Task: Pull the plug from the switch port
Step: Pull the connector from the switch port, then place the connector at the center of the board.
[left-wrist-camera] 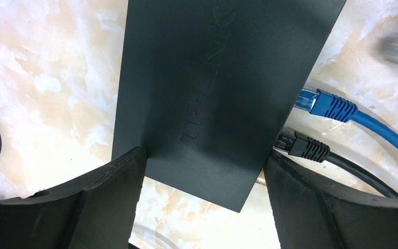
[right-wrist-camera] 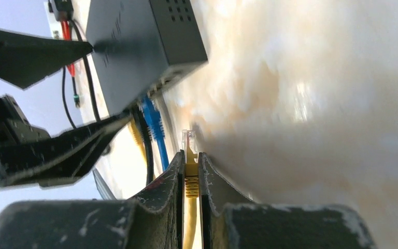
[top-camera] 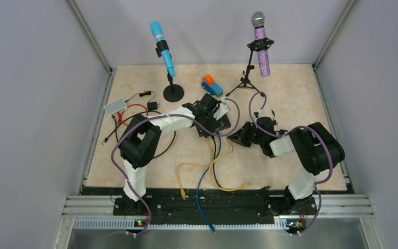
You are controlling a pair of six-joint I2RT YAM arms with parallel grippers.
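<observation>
Right wrist cam: right gripper is pinched narrow on the yellow plug. Its clear tip pokes past the fingertips, free of the switch port and near it, not touching. Blue plug and black plug sit in that same edge. Left wrist cam: left gripper stands wide w/ the switch between its fingers. I think both pads press its sides, tho contact is dim. Switch lies flat on the table.
</observation>
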